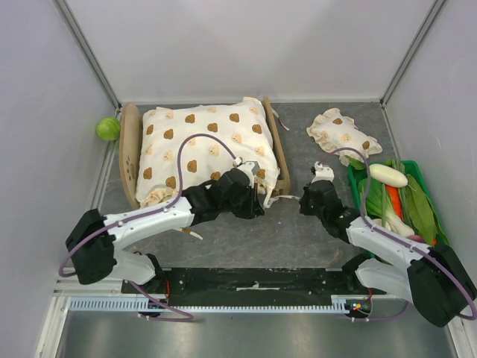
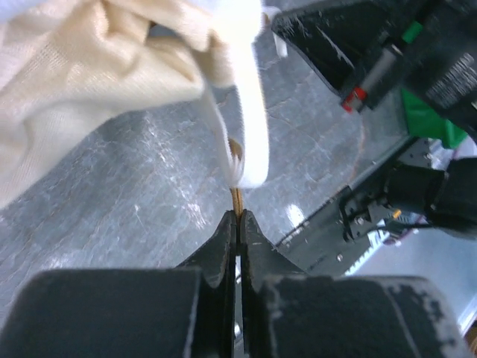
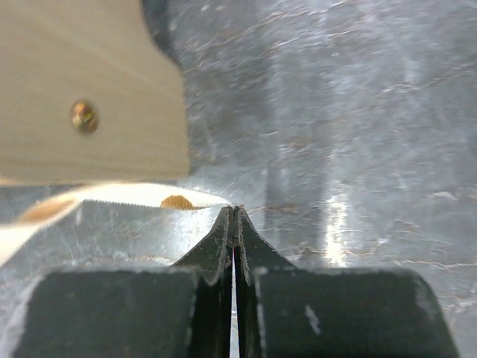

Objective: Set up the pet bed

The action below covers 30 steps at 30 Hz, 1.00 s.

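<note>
The pet bed (image 1: pixel 130 153), a light-wood frame, lies left of centre with the cream bear-print cushion (image 1: pixel 201 149) filling it. My left gripper (image 1: pixel 262 192) is at the bed's near right corner. In the left wrist view it (image 2: pixel 238 216) is shut on a cream cushion tie (image 2: pixel 250 127) hanging from the bunched fabric (image 2: pixel 89 74). My right gripper (image 1: pixel 304 201) is just right of that corner. In the right wrist view it (image 3: pixel 235 212) is shut on the tip of another tie (image 3: pixel 112 198), which runs under the wooden frame corner (image 3: pixel 97 60).
A small frilled bear-print pillow (image 1: pixel 343 134) lies at the back right. A green tray (image 1: pixel 421 175) of vegetables stands at the right wall. A green ball (image 1: pixel 108 128) sits beside the headboard. Grey mat lies under both grippers.
</note>
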Available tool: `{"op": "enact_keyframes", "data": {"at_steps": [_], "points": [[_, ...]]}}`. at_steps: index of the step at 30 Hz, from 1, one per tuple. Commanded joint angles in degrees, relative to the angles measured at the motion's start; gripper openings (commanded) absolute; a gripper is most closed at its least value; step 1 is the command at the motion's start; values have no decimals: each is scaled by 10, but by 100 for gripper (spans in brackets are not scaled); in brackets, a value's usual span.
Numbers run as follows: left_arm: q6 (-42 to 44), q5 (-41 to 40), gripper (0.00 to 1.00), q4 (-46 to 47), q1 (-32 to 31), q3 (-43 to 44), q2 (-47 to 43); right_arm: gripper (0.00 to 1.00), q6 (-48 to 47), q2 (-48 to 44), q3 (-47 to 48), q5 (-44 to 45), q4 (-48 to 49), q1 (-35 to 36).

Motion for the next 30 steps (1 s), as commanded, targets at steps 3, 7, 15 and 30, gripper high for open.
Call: {"op": "enact_keyframes", "data": {"at_steps": [3,7,15,30], "points": [[78,36,2,-171,-6,77,-82,0,36,-16,14,1,-39,-65],[94,46,2,-258,-13,108,-97,0,33,15,30,-26,-40,-116],[94,40,2,-314,-19,115,-128,0,39,29,58,-62,-41,-201],[-117,-68,2,-60,-35,-142,31,0,61,-25,152,-105,-55,-285]]}}
